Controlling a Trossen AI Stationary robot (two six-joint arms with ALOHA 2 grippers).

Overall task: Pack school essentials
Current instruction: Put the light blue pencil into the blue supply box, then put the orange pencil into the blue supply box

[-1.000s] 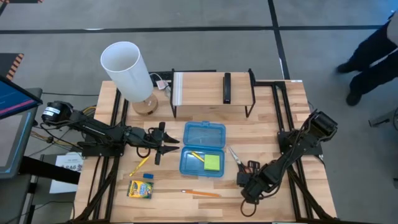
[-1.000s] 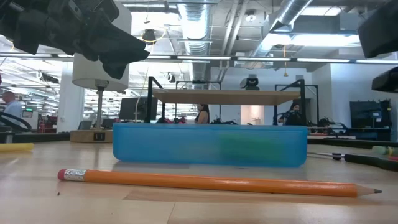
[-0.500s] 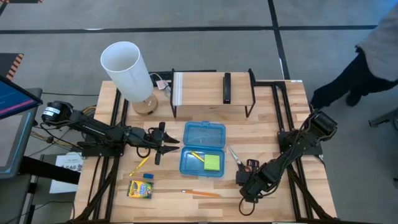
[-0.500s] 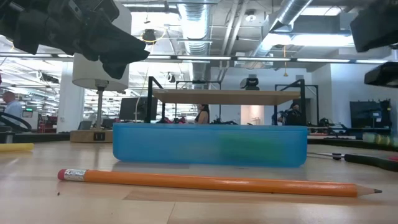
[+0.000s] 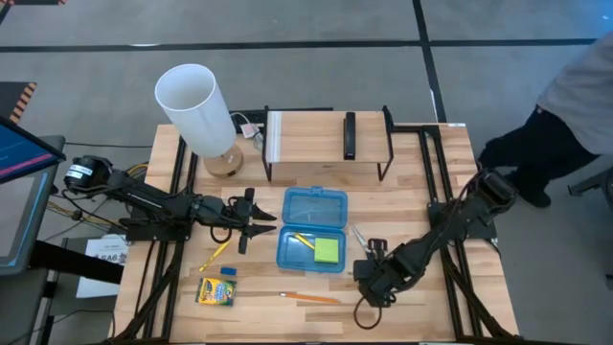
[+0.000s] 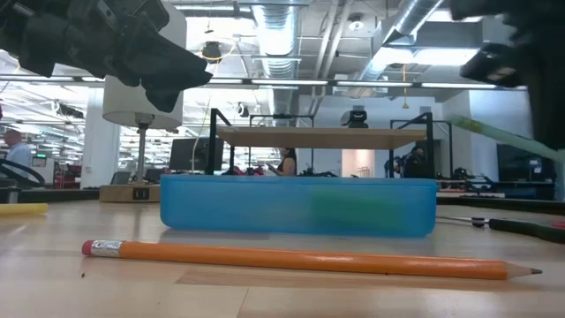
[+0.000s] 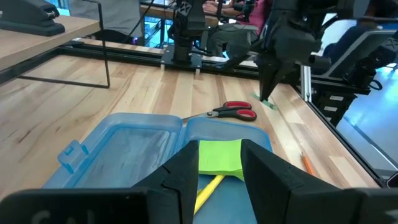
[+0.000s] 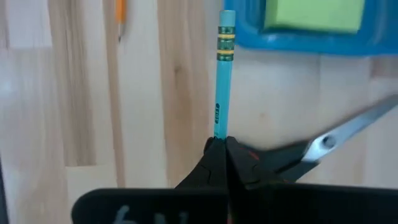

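Observation:
The blue case (image 5: pixel 311 230) lies open mid-table, with a green sticky-note pad (image 5: pixel 328 251) and a yellow pencil (image 5: pixel 304 239) in its near half. My right gripper (image 5: pixel 369 271) hangs just right of the case, shut on a teal pencil (image 8: pixel 222 81). The red-handled scissors (image 7: pixel 235 112) lie flat on the table under that arm. An orange pencil (image 5: pixel 311 298), a crayon box (image 5: pixel 215 291), a small blue eraser (image 5: pixel 228 271) and another yellow pencil (image 5: pixel 215 254) lie on the near-left table. My left gripper (image 5: pixel 268 228) stands open at the case's left side, holding nothing. My right gripper pinches the teal pencil between its two fingertips around the middle of its length. The fingers come from above, pointing steeply down, and lie across the pencil. The pencil is lifted clear of the table, slightly tilted (image 6: pixel 508 140), and its eraser end (image 8: pixel 227 18) points at the case.
A white lamp (image 5: pixel 196 110) stands at the far left. A wire rack with a wooden shelf (image 5: pixel 326 144) stands at the far middle, a black object (image 5: pixel 350 134) on it. A person (image 5: pixel 575 105) stands beyond the table's right edge.
My right gripper has risen and moved toward the table's left edge and the case, staying shut. The teal pencil has come up with it, from just above the table to well clear of it. My left arm has kept still.

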